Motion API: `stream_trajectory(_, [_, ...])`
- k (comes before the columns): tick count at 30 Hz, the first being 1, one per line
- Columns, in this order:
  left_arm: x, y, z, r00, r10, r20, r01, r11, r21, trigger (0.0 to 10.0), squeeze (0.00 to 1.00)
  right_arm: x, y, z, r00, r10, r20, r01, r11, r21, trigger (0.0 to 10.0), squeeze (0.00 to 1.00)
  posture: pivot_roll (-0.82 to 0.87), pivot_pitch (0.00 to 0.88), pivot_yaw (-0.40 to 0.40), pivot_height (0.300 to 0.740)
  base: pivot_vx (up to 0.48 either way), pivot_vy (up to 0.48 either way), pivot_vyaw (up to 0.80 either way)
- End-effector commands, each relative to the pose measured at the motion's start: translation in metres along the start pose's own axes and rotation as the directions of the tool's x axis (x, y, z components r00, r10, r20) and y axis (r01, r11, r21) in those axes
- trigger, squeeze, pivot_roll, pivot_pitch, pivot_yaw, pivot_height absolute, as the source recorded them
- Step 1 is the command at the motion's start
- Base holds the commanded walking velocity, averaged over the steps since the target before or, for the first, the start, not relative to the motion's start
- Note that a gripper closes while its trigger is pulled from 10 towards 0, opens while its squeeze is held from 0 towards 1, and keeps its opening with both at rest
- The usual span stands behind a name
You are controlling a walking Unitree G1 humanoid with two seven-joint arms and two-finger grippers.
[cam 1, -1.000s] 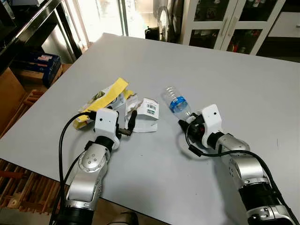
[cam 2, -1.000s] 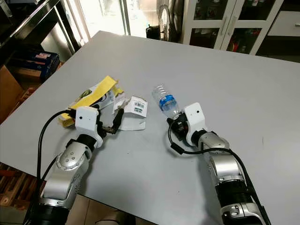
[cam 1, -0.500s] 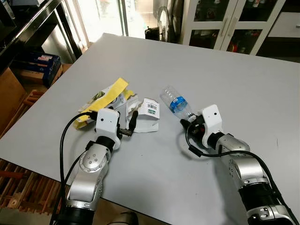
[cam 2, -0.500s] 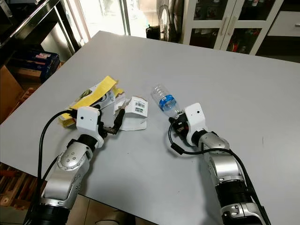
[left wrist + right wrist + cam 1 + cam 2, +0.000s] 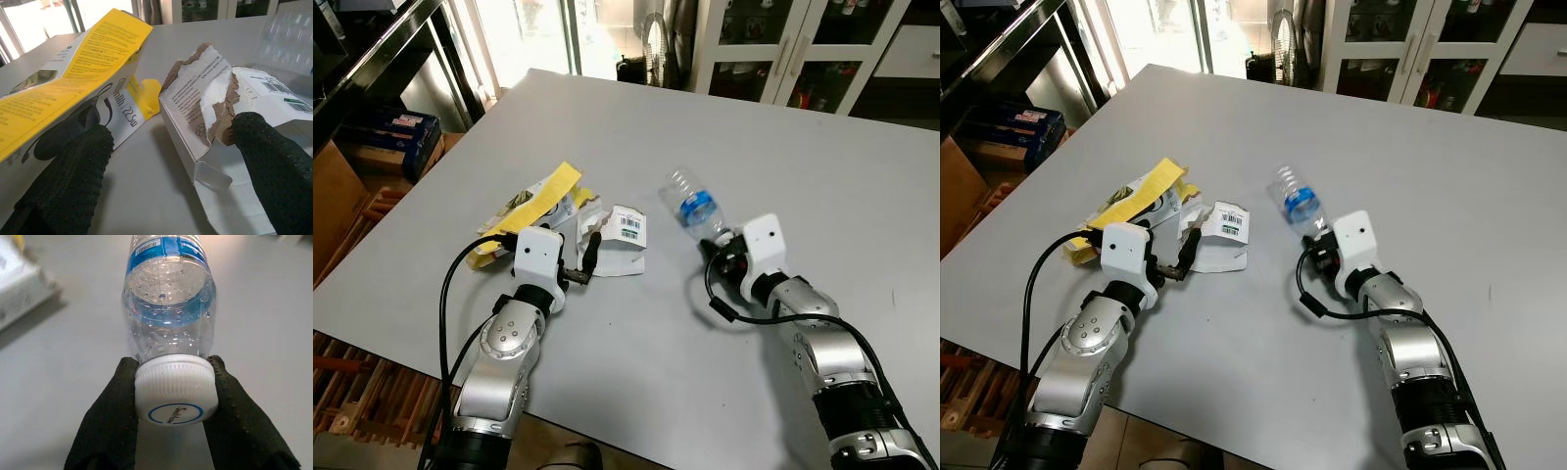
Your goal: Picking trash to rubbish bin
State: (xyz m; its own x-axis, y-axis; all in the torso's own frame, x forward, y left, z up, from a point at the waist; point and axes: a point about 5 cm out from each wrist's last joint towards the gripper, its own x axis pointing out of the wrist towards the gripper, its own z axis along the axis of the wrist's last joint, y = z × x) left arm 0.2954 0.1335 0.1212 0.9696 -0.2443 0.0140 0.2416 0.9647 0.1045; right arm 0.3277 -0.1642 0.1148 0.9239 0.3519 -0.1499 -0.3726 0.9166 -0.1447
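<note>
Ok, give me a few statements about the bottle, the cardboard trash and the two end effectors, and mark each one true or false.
1. The right end effector grips the plastic water bottle by its white cap. True.
2. The bottle's label is red. False: it is blue.
3. The left end effector is shut on the yellow package. False: its fingers are apart, one at the torn white carton.
4. The trash lies on a grey table. True.

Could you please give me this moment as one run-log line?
right gripper: shut on plastic bottle cap, low over table | left gripper: open, straddling torn white box | yellow package: on table
</note>
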Motion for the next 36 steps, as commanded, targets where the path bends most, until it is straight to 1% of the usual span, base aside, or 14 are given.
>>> stream_trajectory(1, [0.001,0.000,-0.001,1.000,0.007,-0.008,-0.007,1.000,0.009,10.0,0.00,-0.001,-0.001,0.014,0.996,-0.034,0.077,0.037,0.999,-0.035,0.0,0.00,0.02,0.139,0.050,0.740,0.000,0.000,0.00])
stream_trajectory(4, [0.003,0.000,-0.001,1.000,0.006,-0.004,-0.006,1.000,0.009,10.0,0.00,-0.002,-0.001,0.029,0.986,-0.059,0.153,0.068,0.996,-0.054,0.0,0.00,0.02,0.137,0.052,0.740,0.000,0.000,0.00])
stream_trajectory(6, [0.004,0.000,0.000,1.000,0.005,-0.003,-0.005,1.000,0.009,10.0,0.00,-0.002,0.001,0.034,0.982,-0.066,0.175,0.076,0.996,-0.053,1.1,0.00,0.01,0.131,0.055,0.740,0.000,0.000,0.00])
stream_trajectory(8, [0.005,-0.001,0.000,1.000,0.003,0.000,-0.003,1.000,0.008,10.0,0.00,-0.003,0.002,0.037,0.979,-0.072,0.191,0.084,0.995,-0.058,1.5,0.00,0.01,0.128,0.056,0.740,0.000,0.000,0.00])
stream_trajectory(9, [0.006,-0.002,0.001,1.000,0.000,0.006,0.000,1.000,0.007,10.0,0.00,-0.005,0.004,0.040,0.975,-0.081,0.207,0.097,0.993,-0.069,6.9,0.00,0.01,0.128,0.056,0.740,0.000,0.000,0.00])
stream_trajectory(10, [0.006,-0.002,0.001,1.000,0.000,0.006,0.000,1.000,0.007,10.0,0.00,-0.005,0.004,0.040,0.975,-0.081,0.207,0.097,0.993,-0.069,6.9,0.00,0.01,0.128,0.056,0.740,0.000,0.000,0.00])
stream_trajectory(11, [0.007,-0.002,0.002,1.000,-0.002,0.011,0.002,1.000,0.006,10.0,0.00,-0.007,0.005,0.042,0.971,-0.093,0.222,0.112,0.991,-0.075,7.6,0.00,0.00,0.123,0.057,0.740,0.000,0.000,0.00])
stream_trajectory(13, [0.007,-0.003,0.002,1.000,-0.003,0.012,0.003,1.000,0.006,10.0,0.00,-0.007,0.006,0.042,0.969,-0.100,0.227,0.120,0.990,-0.077,7.6,0.00,0.00,0.123,0.057,0.740,0.000,0.000,0.00])
stream_trajectory(14, [0.009,-0.003,0.003,1.000,-0.008,0.018,0.007,1.000,0.006,10.0,0.00,-0.011,0.009,0.043,0.962,-0.124,0.245,0.148,0.986,-0.080,10.0,0.00,0.00,0.118,0.060,0.740,0.000,0.000,0.00])
stream_trajectory(22, [0.012,-0.003,0.005,0.999,-0.018,0.031,0.018,1.000,0.011,10.0,0.00,-0.024,0.018,0.044,0.937,-0.216,0.273,0.239,0.970,-0.052,10.0,0.00,-0.02,0.102,0.067,0.740,0.000,0.000,0.00])
stream_trajectory(25, [0.013,-0.002,0.012,0.998,-0.027,0.061,0.025,0.999,0.030,10.0,0.00,-0.034,0.018,0.048,0.912,-0.285,0.295,0.308,0.951,-0.033,10.0,0.00,-0.02,0.102,0.067,0.740,0.000,0.000,0.00])
stream_trajectory(28, [0.015,-0.002,0.017,0.996,-0.027,0.083,0.024,0.999,0.036,10.0,0.00,-0.040,0.019,0.051,0.895,-0.322,0.308,0.348,0.937,-0.029,10.0,0.00,-0.02,0.094,0.064,0.740,0.000,0.000,0.00])
stream_trajectory(32, [0.017,-0.004,0.026,0.993,-0.031,0.115,0.029,0.999,0.025,10.0,0.00,-0.045,0.027,0.063,0.885,-0.319,0.340,0.350,0.936,-0.032,10.0,0.00,-0.03,0.081,0.064,0.740,0.000,0.000,0.00])
stream_trajectory(36, [0.019,-0.008,0.033,0.989,-0.042,0.144,0.039,0.999,0.026,10.0,0.00,-0.046,0.030,0.069,0.881,-0.311,0.357,0.350,0.936,-0.046,10.0,0.00,-0.04,0.072,0.060,0.740,0.000,0.000,0.00])
